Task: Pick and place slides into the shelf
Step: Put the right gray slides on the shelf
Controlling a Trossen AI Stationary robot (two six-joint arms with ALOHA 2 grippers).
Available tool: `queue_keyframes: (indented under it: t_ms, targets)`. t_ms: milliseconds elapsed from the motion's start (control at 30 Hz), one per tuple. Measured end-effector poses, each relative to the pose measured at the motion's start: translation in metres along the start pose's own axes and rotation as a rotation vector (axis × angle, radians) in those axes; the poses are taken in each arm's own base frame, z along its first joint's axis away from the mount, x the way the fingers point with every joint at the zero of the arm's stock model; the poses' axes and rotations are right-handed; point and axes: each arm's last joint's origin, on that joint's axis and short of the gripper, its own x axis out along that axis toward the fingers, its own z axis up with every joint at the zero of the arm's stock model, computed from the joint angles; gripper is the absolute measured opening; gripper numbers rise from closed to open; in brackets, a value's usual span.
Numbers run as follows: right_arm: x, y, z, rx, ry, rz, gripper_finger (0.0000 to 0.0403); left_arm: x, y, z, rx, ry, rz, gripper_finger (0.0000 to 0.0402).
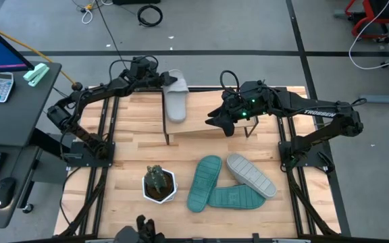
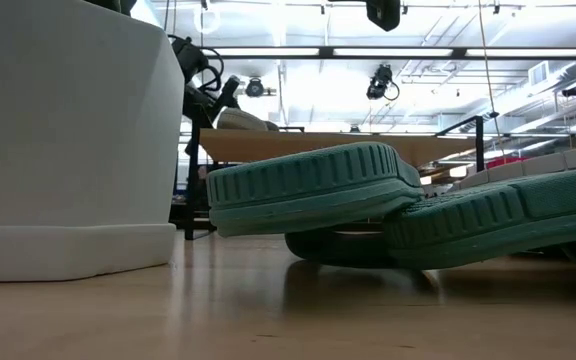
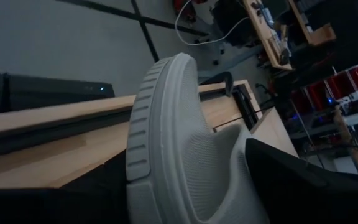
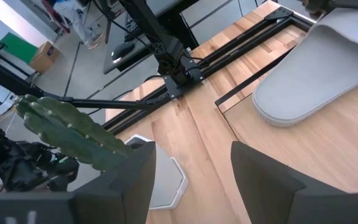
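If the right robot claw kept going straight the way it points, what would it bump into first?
Probably the bare wooden tabletop between its open right gripper fingers; the green cactus-like plant in its white pot sits just beside that line.

White pot (image 2: 63,140) fills the near left, standing on the wooden surface (image 2: 268,310). Two teal slides (image 2: 313,188) lie stacked, the upper one tilted across the lower slide (image 2: 498,225). Behind them the shelf (image 2: 298,145) board on black legs, with a dark arm (image 2: 203,85) near its left end.
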Motion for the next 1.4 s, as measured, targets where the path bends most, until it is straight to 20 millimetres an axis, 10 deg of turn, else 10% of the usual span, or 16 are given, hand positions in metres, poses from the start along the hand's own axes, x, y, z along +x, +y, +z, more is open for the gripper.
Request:
queue_keyframes:
  t_ms: [1400]
  targets:
    - [0.0, -0.0001, 0.0001, -0.001, -0.004, -0.006, 0.0215, 0.0002, 0.0048, -0.0057, 0.149, 0.017, 0.1, 0.0391]
